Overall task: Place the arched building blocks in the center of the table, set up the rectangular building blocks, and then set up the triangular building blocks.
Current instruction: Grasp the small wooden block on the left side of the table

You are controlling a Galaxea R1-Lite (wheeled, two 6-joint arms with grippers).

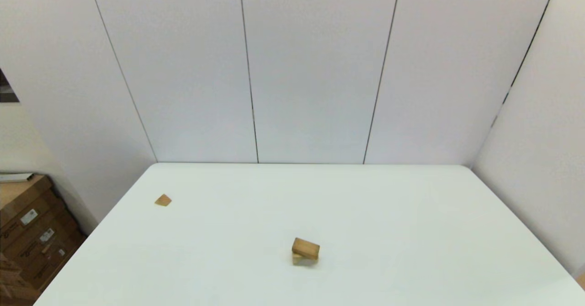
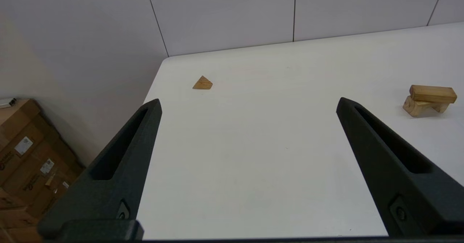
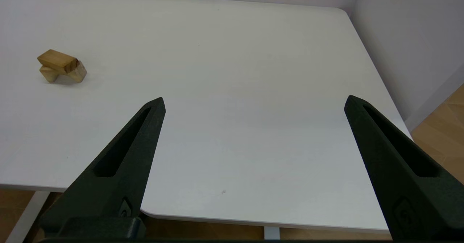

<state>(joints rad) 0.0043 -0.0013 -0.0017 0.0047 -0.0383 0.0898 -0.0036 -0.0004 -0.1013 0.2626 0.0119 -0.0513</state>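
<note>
**Wedge off to my left, stack waiting near the middle**

White wall panels close off the far side of the white table (image 1: 411, 214), and cardboard boxes (image 1: 27, 233) sit on the floor beyond its left edge.

Neither of my arms shows in the head view; both hang back off the near edge. My left gripper (image 2: 248, 103) is spread wide with nothing in it, and my right gripper (image 3: 253, 101) is the same, hovering over the near right corner.

Two steps look done: the arched block (image 1: 299, 259) stands near the middle of the table, somewhat toward the near edge, and the rectangular bar (image 1: 306, 248) lies across its top, skewed so one end overhangs.

What I judge is left is the triangular wedge (image 1: 163, 200). It lies flat on a triangular face close to the left edge, toward the far left corner, well apart from the stack. From my left wrist it sits ahead, between the fingers, closer to the one nearer the boxes, with its apex pointing toward the far edge. My right wrist does not see it at all. So the left arm is clearly the nearer one, and I would reach forward and toward the left edge, closing across the wedge's sloped sides.
</note>
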